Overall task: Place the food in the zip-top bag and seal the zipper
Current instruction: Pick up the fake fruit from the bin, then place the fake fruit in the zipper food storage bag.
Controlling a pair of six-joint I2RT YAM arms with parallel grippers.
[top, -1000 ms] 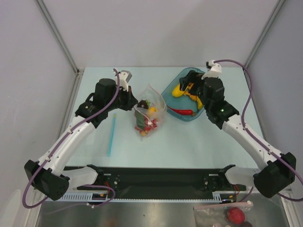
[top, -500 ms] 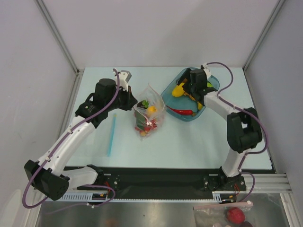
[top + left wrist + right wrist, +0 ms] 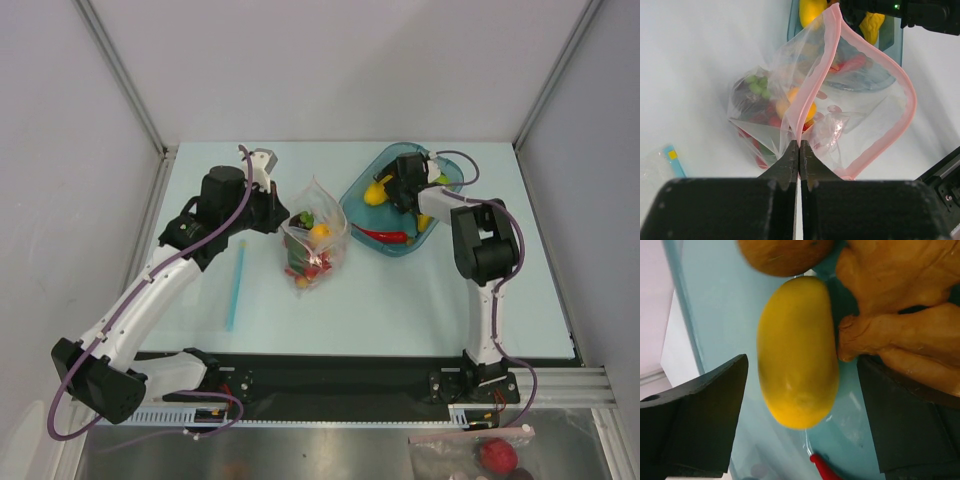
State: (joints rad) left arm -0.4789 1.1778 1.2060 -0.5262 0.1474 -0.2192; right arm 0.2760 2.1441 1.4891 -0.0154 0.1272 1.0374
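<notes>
The clear zip-top bag [image 3: 318,245] stands on the table holding several pieces of food, among them an orange piece [image 3: 790,107] and green ones [image 3: 757,85]. My left gripper [image 3: 799,145] is shut on the bag's mouth edge at the pink zipper [image 3: 812,85], and the mouth gapes open. My right gripper [image 3: 802,365] hangs open low in the teal tray [image 3: 352,205]. Its jaws stand on either side of a yellow lemon [image 3: 797,352] with gaps showing. A tan knobbly piece [image 3: 900,300] and a brown round one [image 3: 785,252] lie beside the lemon.
A red chilli [image 3: 388,236] lies in the tray's near part. A light-blue stick [image 3: 236,285] rests left of the bag. Another bag with a red ball [image 3: 480,450] lies off the table at bottom right. Enclosure walls close in both sides.
The right arm has folded inward, its elbow swinging from the far right towards the tray, while its gripper stayed over the tray and neared the lemon. Left arm and bag have not moved.
</notes>
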